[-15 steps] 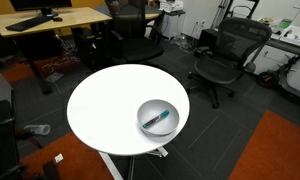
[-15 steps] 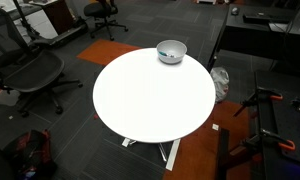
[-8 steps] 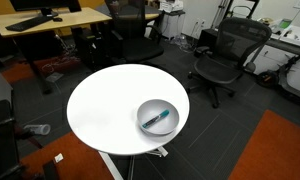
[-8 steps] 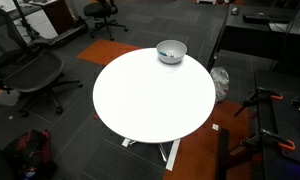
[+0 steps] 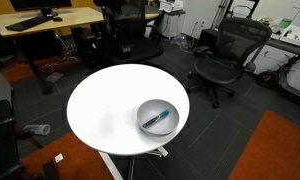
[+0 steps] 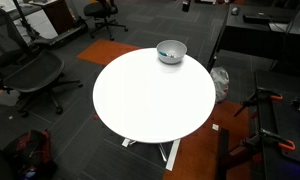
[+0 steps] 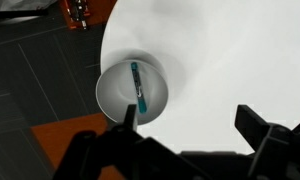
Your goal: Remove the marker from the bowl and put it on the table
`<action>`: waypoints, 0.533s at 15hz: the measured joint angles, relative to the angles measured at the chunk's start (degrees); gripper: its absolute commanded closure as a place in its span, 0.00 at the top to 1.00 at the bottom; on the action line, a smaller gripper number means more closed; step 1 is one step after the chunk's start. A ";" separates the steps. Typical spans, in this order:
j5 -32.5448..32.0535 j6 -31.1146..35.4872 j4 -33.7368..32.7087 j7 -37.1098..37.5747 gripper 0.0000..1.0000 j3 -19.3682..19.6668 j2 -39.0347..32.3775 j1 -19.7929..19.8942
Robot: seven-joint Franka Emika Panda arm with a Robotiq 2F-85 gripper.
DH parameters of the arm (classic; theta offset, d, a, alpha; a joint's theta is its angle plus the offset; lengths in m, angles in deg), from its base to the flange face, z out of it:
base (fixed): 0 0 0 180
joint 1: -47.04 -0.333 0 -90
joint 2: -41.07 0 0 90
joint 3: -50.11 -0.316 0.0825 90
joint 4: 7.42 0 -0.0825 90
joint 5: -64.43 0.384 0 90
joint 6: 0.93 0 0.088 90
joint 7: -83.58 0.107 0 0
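The marker (image 7: 139, 87) is seen lying inside the bowl (image 7: 110, 92), with its teal body stretched across the pale inside and its ends pointed toward the rim. In an exterior view the marker (image 5: 161, 118) is shown slanted on the bowl's floor, and the bowl (image 5: 146, 111) is set on the table (image 5: 102, 105) close to its edge. In an exterior view taken from another place, the bowl (image 6: 171, 57) is found at the far edge of the table (image 6: 150, 95); the marker is too small there to be made out clearly.

In the wrist view the gripper (image 7: 188, 118) is seen at the bottom of the frame, held well above the table (image 7: 230, 50). Its jaws are spread wide and nothing is held between them. One fingertip (image 7: 126, 114) is pictured over the bowl's near rim, while its mate is pictured over bare tabletop.

An office chair (image 5: 225, 55) and a wooden desk (image 5: 50, 18) are seen beyond the table, and an orange carpet patch (image 5: 280, 150) is laid on the dark floor
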 measured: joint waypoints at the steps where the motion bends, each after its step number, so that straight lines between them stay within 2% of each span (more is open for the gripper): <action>1: 0.85 0.68 -0.79 -0.79 1.00 0.06 -1.86 0.33; 8: 2.91 5.25 -4.54 -4.89 1.00 0.14 -11.45 2.94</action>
